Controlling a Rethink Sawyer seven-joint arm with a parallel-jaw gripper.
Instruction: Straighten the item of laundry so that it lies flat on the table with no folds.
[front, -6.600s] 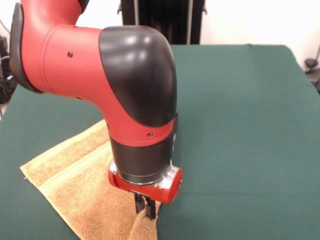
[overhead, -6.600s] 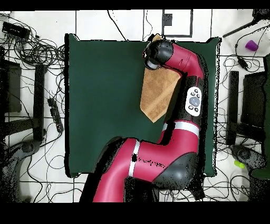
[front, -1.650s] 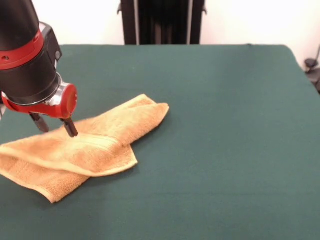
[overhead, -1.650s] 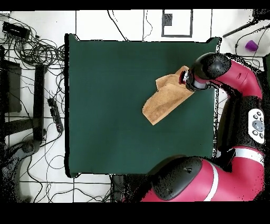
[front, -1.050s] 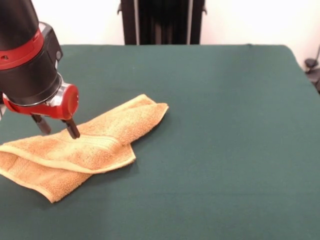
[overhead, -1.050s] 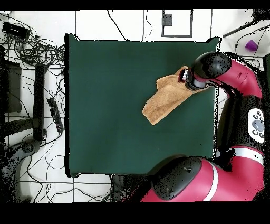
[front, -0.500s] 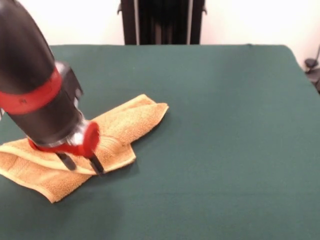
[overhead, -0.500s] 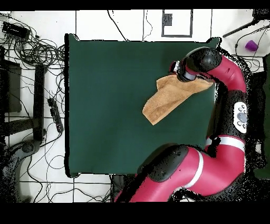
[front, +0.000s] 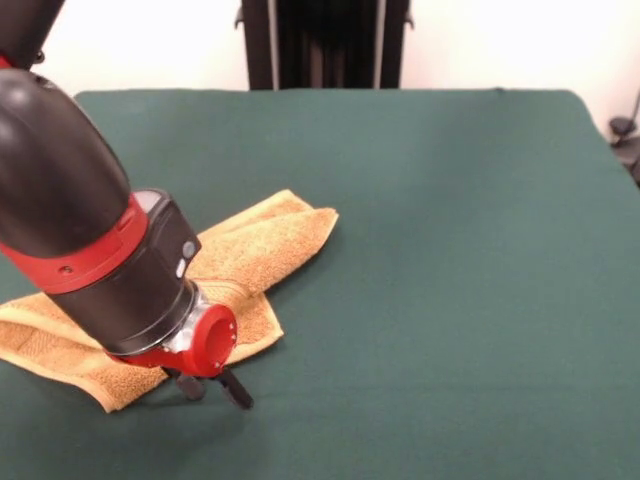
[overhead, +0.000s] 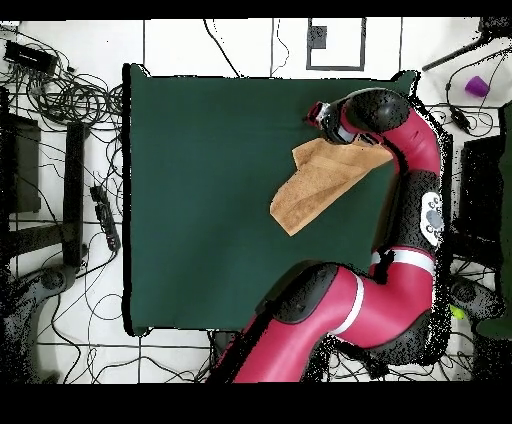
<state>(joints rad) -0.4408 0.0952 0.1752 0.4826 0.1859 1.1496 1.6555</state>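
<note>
1. Front view: the towel (front: 250, 250) lies folded at 8 o'clock on the green surface (front: 450, 250), its left end cut off by the frame.
2. From 12 to 5 o'clock the surface lies bare.
3. The pincer (front: 213, 388), wide open and holding nothing, points down just past the towel's near edge.
4. The arm (front: 80, 230) hides the towel's middle.

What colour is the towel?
Orange-yellow towel, clearest in the front view.
</note>
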